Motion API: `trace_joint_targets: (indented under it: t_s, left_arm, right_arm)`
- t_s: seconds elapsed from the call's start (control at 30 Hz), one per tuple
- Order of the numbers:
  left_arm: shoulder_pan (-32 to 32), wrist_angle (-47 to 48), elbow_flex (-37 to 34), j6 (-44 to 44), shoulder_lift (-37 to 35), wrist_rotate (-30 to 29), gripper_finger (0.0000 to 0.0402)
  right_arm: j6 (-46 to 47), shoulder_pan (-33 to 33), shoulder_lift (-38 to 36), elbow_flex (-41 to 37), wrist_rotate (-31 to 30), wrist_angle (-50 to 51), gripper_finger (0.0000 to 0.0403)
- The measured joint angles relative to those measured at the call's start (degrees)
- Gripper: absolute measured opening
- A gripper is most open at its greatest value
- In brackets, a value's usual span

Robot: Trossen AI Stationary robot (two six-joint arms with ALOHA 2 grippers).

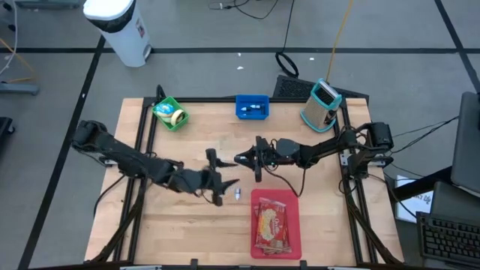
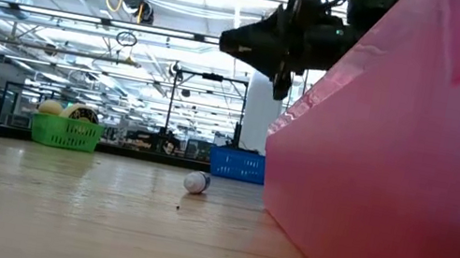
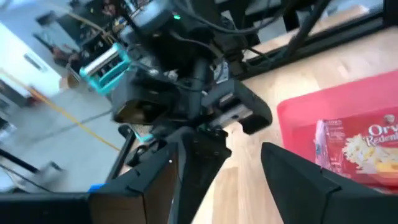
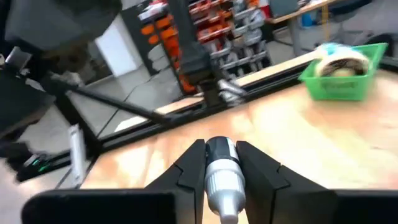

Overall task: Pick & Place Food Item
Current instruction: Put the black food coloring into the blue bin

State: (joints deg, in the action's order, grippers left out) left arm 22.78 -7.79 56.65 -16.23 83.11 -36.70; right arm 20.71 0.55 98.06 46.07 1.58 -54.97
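Jaws of my right gripper (image 4: 221,171) are clamped on a small silver-and-black cylinder (image 4: 222,177), held above the wooden bench (image 1: 187,225); my left gripper (image 1: 217,184) hangs nearby, jaws apart and empty. A flat popcorn packet (image 1: 272,226) lies in the red plastic tray (image 1: 292,201), just beside both. I judge it light, soft and crinkly, best pinched at an edge.
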Motion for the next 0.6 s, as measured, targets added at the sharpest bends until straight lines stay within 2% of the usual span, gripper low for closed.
trace_joint_targets:
  t_s: [0.13, 0.23, 0.3, 0.43, 0.53, 0.6]
  left_arm:
    - [-2.56, -1.64, -7.48, 4.26, -6.11, 1.99, 0.0224]
    - [-4.96, -10.42, -16.4, 6.63, -8.48, 3.63, 0.0212]
    - [-6.59, -20.68, -22.3, 8.27, -8.96, 6.02, 0.0205]
    - [-9.94, -38.22, -31.42, 12.38, -7.61, 11.32, 0.0193]
    - [-12.1, -43.2, -34.84, 14.53, -6.41, 12.86, 0.0187]
    - [-13.36, -43.26, -35.65, 15.48, -6.01, 13.11, 0.0187]
  right_arm:
    - [0.42, 1.98, -0.33, 0.04, -0.54, 0.69, 0.006]
    - [1.34, 3.92, -0.68, 0.04, -1.52, 2.48, 0.006]
    - [1.11, 5.83, -1.01, 1.64, -1.72, 6.45, 0.006]
    - [-0.97, 10.2, -0.95, 9.83, -1.7, 24.84, 0.006]
    - [-5.49, 13.76, -0.88, 18.64, -2.34, 41.58, 0.006]
    - [-8.67, 16.23, 0.65, 23.86, -5.05, 48.13, 0.006]
